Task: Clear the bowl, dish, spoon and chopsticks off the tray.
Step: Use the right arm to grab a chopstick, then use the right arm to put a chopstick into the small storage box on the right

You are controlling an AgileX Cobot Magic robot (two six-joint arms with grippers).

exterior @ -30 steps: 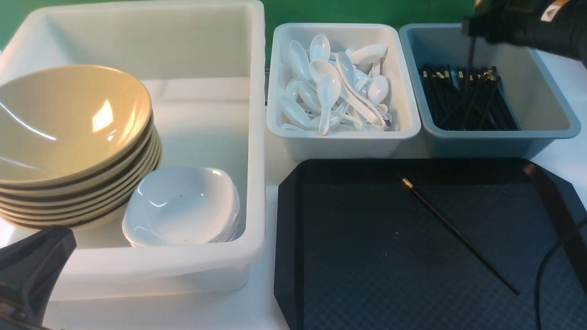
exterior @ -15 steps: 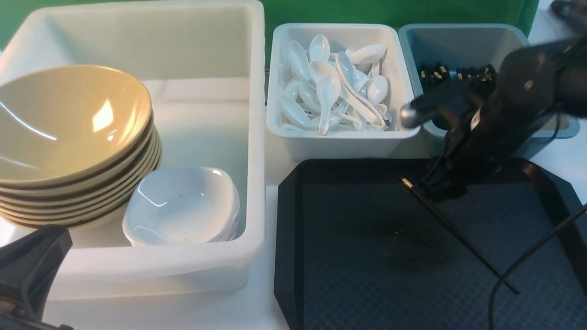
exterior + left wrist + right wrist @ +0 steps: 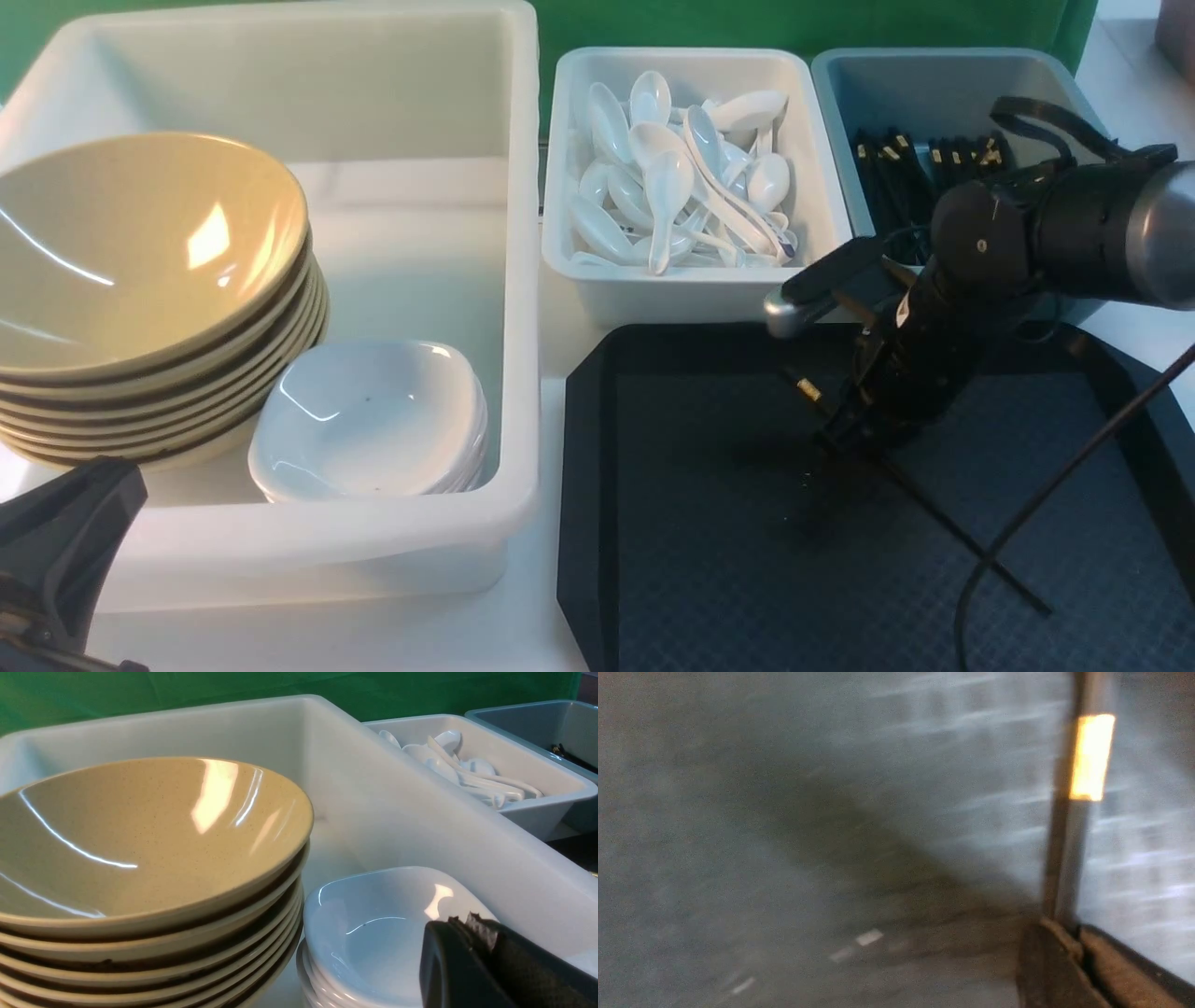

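**One chopstick left on the tray, and the right arm is on it**

One black chopstick [image 3: 943, 523] lies slantwise on the tray [image 3: 709, 560], gold band toward the far tubs, and the right gripper [image 3: 845, 431] is planted on it just behind that band. The jaws look pinched narrow around the stick. To do this well, I'd say keep that pinch firm and lift straight up before swinging anywhere: a thin glossy stick held near one end will want to pivot and droop, so a level, unhurried carry toward the blue-grey tub [image 3: 1046, 84], where the other black sticks lie, seems the safe line.

The right wrist view is blurred but gives the clincher the front cannot: the stick [image 3: 1064, 858] running right into the slit between the two fingertips [image 3: 1045, 961]. The front view shows the layout, with the bowl [image 3: 140, 252] atop its stack and the white dishes [image 3: 369, 420] in the big white tub [image 3: 523, 280], and spoons [image 3: 667, 201] in the middle tub. The left gripper [image 3: 472, 956], jaws closed on nothing, idles beside the dishes.
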